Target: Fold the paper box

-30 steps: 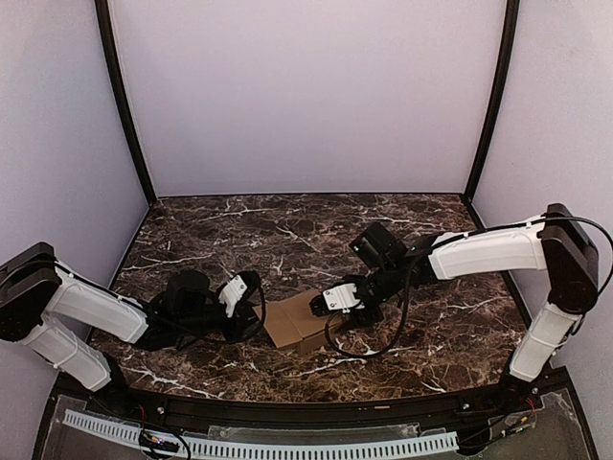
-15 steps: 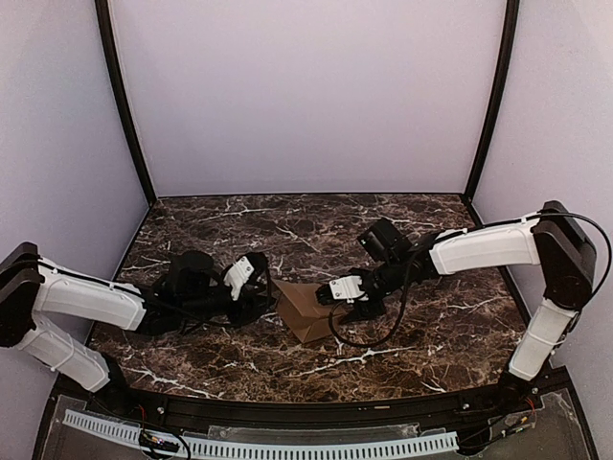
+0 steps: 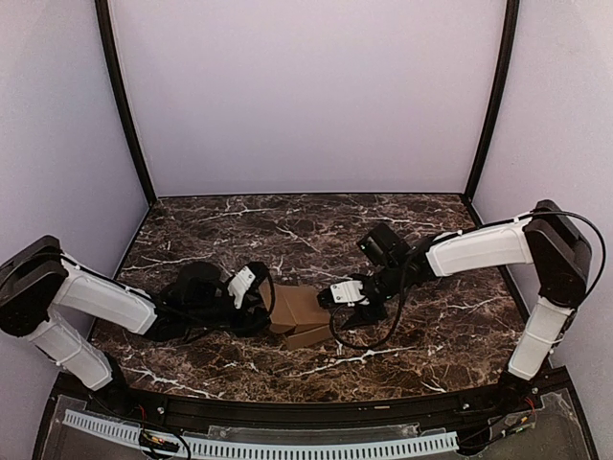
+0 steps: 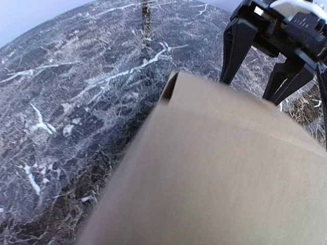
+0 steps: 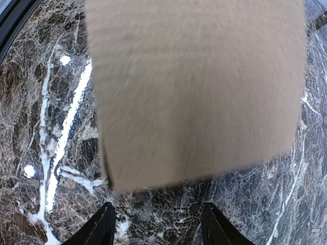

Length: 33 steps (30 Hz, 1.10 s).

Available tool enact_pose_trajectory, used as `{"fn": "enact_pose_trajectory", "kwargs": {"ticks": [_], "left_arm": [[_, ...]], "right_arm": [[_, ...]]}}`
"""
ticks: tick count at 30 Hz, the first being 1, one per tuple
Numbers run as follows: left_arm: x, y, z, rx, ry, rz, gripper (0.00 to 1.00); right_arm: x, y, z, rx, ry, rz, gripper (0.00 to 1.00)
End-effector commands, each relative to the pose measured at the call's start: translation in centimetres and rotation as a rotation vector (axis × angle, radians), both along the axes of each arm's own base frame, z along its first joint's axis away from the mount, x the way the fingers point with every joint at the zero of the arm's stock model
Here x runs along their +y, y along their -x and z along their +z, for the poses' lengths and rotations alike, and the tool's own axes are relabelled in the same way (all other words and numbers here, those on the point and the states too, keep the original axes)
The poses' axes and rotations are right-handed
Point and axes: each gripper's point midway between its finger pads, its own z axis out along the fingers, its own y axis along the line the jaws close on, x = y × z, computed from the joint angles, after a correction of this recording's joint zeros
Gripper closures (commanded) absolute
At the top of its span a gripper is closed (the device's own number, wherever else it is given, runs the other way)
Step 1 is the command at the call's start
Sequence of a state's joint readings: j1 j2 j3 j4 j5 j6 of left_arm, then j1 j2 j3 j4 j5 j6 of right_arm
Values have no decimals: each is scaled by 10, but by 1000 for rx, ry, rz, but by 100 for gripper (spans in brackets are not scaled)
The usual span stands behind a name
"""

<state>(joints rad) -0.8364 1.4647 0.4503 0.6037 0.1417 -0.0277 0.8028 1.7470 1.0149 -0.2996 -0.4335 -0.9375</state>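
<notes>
Brown corrugated cardboard, one item: the paper box (image 3: 295,309), lying on the dark brown white-veined marble bench (image 3: 220,235) just below the centre of the top view, between the two arms. Change noted: a second ago it lay lower and flatter, gripped at its left edge. Half a second ago it was tipped up on a corner. Now it sits squarer, and the left claw (image 3: 261,305) has pushed in against its left side. The left claw's spread cannot be told, since its fingers are out of its own wrist view and too dark from above. The right claw (image 3: 332,295) has kept its station at the upper right edge of the box, its black fingers (image 5: 104,227) spread wide with nothing between them and the box (image 5: 196,87) lying just beyond the tips. Likely meaning: the piece has been turned and set down for a fresh hold, so the folding looks unfinished. Appearance: plain, unprinted and matt, with a faint rib texture. One broad flat face (image 4: 214,168) fills the lower right of the left wrist view, showing a short notch at its upper left corner. From above, a paler strip juts out at the lower right, either a flap or a side wall.
</notes>
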Motion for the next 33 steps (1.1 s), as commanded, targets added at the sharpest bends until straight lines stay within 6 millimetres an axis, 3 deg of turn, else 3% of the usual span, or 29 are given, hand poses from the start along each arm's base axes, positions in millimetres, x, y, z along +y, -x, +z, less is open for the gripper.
{"fn": "enact_pose_trajectory", "kwargs": {"ticks": [1, 7, 10, 16, 18, 24, 33], "left_arm": [[-24, 3, 6, 45, 109, -56, 40], [-3, 19, -3, 91, 105, -14, 40], [12, 24, -9, 105, 92, 33, 40], [28, -4, -3, 135, 151, 271, 41], [28, -11, -13, 171, 166, 329, 41], [18, -26, -36, 292, 253, 446, 42], [4, -31, -55, 394, 392, 468, 42]], "right_arm": [[-3, 0, 4, 20, 0, -18, 43], [-5, 7, 52, -11, -81, -15, 43], [-1, 3, 64, -15, -99, -23, 43], [13, 3, 64, 74, -141, -42, 46], [18, -1, 59, 90, -142, -57, 48], [29, -7, 60, 122, -158, -85, 49], [48, -11, 60, 93, -152, -112, 50]]}}
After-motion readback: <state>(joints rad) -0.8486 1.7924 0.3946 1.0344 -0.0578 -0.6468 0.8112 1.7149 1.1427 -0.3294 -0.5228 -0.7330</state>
